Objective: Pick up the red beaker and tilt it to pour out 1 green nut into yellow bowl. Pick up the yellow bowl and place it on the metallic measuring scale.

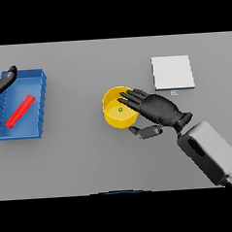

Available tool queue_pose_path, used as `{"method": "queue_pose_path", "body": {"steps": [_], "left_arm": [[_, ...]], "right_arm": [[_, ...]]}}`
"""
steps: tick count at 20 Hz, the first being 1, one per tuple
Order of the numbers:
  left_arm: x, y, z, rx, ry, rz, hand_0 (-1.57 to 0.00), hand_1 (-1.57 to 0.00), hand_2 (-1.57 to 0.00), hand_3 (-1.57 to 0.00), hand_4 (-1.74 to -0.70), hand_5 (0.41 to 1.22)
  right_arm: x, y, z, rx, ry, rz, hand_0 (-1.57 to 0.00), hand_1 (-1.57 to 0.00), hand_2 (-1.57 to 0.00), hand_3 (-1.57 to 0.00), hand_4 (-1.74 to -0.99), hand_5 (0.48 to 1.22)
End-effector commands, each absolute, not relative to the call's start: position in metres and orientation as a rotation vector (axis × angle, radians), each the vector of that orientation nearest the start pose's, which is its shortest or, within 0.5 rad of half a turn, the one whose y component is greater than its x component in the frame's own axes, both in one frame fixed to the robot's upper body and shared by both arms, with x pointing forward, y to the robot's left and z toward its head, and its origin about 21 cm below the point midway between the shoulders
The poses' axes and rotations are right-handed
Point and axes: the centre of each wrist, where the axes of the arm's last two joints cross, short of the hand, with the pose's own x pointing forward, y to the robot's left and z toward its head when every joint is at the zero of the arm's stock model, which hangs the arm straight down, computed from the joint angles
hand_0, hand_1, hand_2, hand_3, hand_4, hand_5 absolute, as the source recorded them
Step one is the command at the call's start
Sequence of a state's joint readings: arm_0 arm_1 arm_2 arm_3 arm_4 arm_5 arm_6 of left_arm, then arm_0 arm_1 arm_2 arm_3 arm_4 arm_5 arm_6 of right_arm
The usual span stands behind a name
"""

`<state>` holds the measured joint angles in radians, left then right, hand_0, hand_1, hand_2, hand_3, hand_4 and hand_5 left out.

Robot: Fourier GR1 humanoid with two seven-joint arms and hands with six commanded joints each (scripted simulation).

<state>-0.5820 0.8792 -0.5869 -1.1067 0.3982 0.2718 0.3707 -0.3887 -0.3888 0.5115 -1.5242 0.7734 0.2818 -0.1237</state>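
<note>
Head view: one yellow bowl (119, 118), one green nut (120, 109), one red beaker (20, 111).

The tabletop (91, 158) is plain grey. At the left, a blue tray (39, 105) holds a bright red beaker (20, 111). In the middle is a yellow bowl (113, 119) with 1 small green nut (120, 109) inside. Far right lies a pale, silvery-white scale (172, 72). Both hands are black, the right hand (156, 110) on a white and grey arm, the left hand (3, 81) at the far left edge.

Smooth matt yellow bowl (119, 118); pale, flat-finished measuring scale (171, 72).
</note>
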Motion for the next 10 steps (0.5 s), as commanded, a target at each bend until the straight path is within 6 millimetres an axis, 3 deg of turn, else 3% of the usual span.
{"method": "queue_pose_path", "body": {"steps": [1,10], "left_arm": [[0.354,0.344,0.098,0.617,-1.113,-0.414,0.00,0.00,0.00,0.00,-0.71,0.680],[0.350,0.350,0.095,0.592,-1.123,-0.401,0.00,0.00,0.00,0.00,-0.72,0.686]], "right_arm": [[0.302,-0.164,0.069,-0.373,-1.585,1.741,0.00,0.00,0.00,0.00,-1.216,0.706],[0.329,-0.132,0.062,-0.374,-1.354,2.096,0.00,0.00,0.00,0.00,-1.226,0.702]]}}
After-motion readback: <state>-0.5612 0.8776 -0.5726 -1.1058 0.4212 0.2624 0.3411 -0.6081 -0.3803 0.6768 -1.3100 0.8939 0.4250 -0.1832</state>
